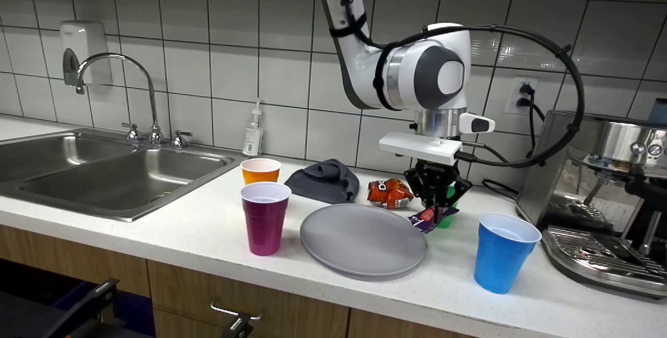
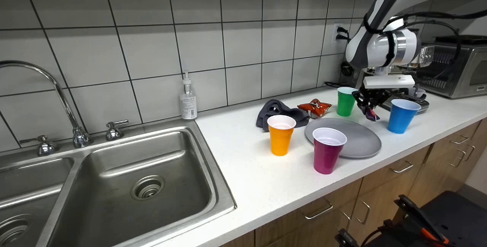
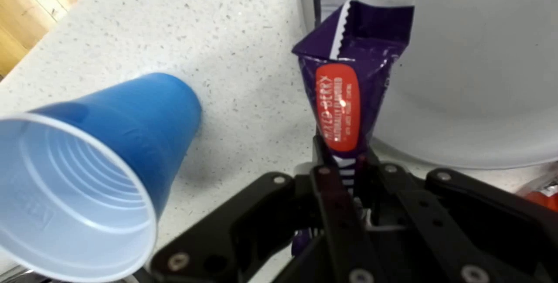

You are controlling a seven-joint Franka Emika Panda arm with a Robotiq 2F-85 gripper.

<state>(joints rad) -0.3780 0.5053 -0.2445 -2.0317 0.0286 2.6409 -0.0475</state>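
Observation:
My gripper (image 3: 346,154) is shut on a purple snack bar (image 3: 344,95) with a red label. The bar's far end hangs over the rim of the grey plate (image 3: 457,65) in the wrist view. In both exterior views the gripper (image 1: 435,213) (image 2: 369,106) points down beside the plate (image 1: 363,241), with the bar (image 1: 423,219) (image 2: 371,114) at its tips. Its height above the counter is hard to tell. A blue cup (image 1: 503,260) stands apart on one side. A green cup (image 1: 447,220) stands behind the gripper, partly hidden, and shows more fully in an exterior view (image 2: 345,102).
A red chip bag (image 1: 388,193) and a dark grey cloth (image 1: 325,180) lie behind the plate. A magenta cup (image 1: 264,226) and an orange cup (image 1: 260,174) stand beyond it, before a sink (image 2: 137,171). A coffee machine (image 1: 563,171) stands past the blue cup.

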